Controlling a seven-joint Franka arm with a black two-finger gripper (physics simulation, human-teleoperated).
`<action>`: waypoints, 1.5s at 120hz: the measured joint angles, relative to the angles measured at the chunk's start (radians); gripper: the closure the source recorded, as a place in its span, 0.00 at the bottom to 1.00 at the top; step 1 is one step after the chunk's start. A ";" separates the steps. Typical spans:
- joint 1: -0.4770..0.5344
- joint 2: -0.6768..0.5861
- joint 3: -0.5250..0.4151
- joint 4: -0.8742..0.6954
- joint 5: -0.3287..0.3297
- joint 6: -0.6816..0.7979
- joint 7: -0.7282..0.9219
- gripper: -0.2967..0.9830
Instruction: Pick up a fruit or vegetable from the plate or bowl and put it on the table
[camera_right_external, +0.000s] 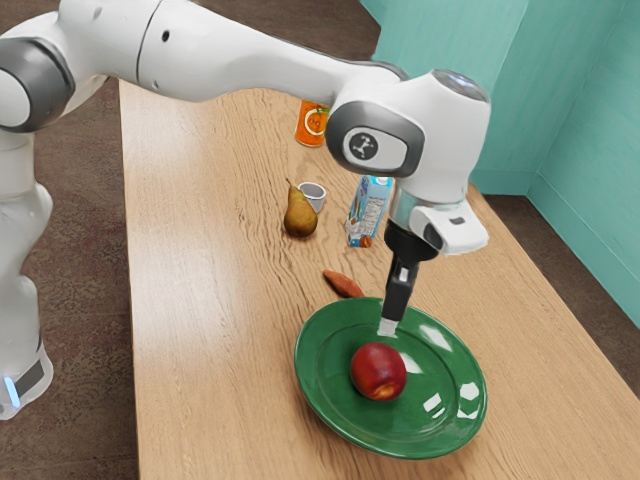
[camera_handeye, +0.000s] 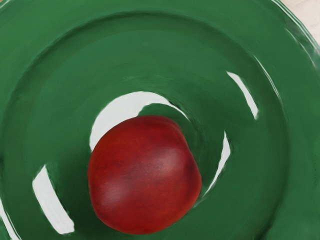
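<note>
Since you can't tell how open or laden the tool (camera_right_external: 388, 326) is, check, then centre over the red fruit (camera_right_external: 379, 372), exterior-view six o'clock.

No legible words; seemingly print on the carton (camera_right_external: 371, 208); emblems on the orange can (camera_right_external: 311, 125) and arm (camera_right_external: 235, 58).

Pear (camera_right_external: 299, 218), cup (camera_right_external: 313, 194), carton (camera_right_external: 370, 212), can (camera_right_external: 311, 125), sweet potato (camera_right_external: 343, 284)
</note>
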 joint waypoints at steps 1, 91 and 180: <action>-0.004 0.000 0.000 -0.005 -0.001 0.005 0.001 0.23; -0.004 0.045 0.032 -0.162 -0.014 0.223 0.028 0.23; -0.011 0.118 0.037 -0.207 -0.019 0.308 0.040 0.43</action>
